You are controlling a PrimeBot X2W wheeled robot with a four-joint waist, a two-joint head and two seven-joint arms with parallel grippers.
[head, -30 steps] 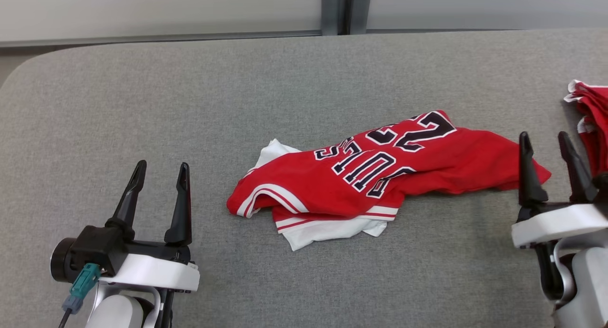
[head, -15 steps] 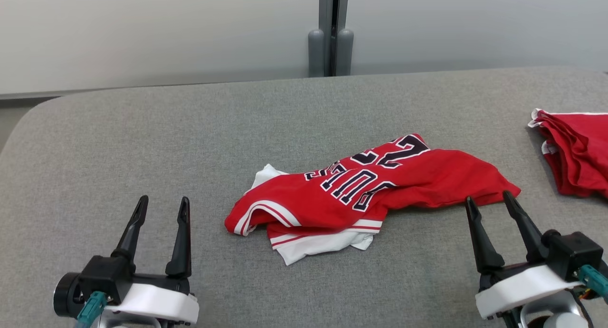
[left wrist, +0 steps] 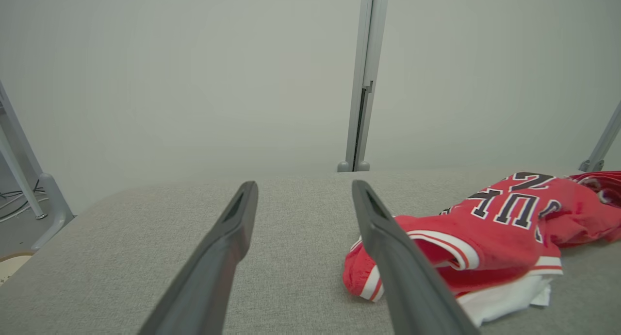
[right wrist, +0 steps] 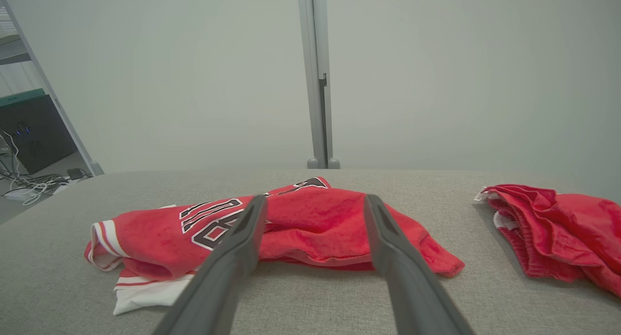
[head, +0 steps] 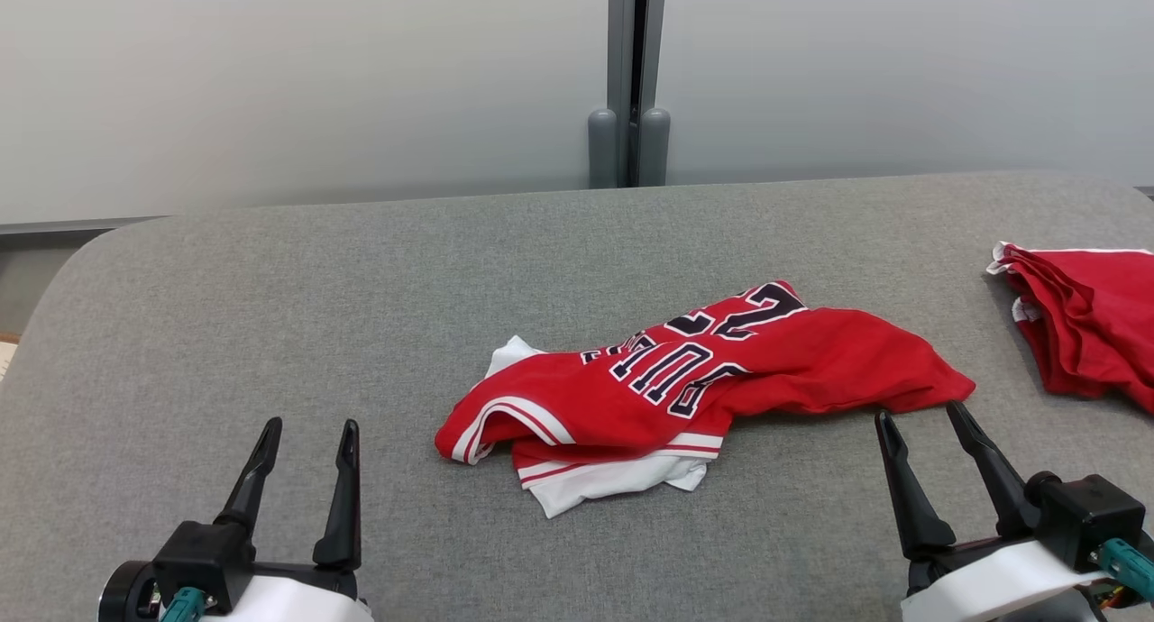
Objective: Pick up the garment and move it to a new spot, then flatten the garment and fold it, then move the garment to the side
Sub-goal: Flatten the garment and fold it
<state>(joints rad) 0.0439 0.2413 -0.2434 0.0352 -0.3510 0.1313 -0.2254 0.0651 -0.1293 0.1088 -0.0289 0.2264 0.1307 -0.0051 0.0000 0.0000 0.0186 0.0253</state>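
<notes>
The garment [head: 694,379] is a red jersey with white trim and dark numbers, lying crumpled in the middle of the grey padded table [head: 361,288]. It also lies at the right of the left wrist view [left wrist: 490,233] and across the middle of the right wrist view [right wrist: 301,228]. My left gripper [head: 306,428] stands open at the lower left, well to the left of the jersey, with nothing between its fingers. My right gripper [head: 918,416] stands open at the lower right, its fingertips just short of the jersey's right end, holding nothing.
A second red cloth pile [head: 1082,320] lies at the table's right edge, also in the right wrist view [right wrist: 553,233]. A pale wall with a grey post [head: 628,72] rises behind the table. The table's left corner [head: 81,252] is rounded.
The head camera has tilted up, so the whole picture slid down and more wall shows. Both grippers sit lower in view and stay open. The jersey lies as before.
</notes>
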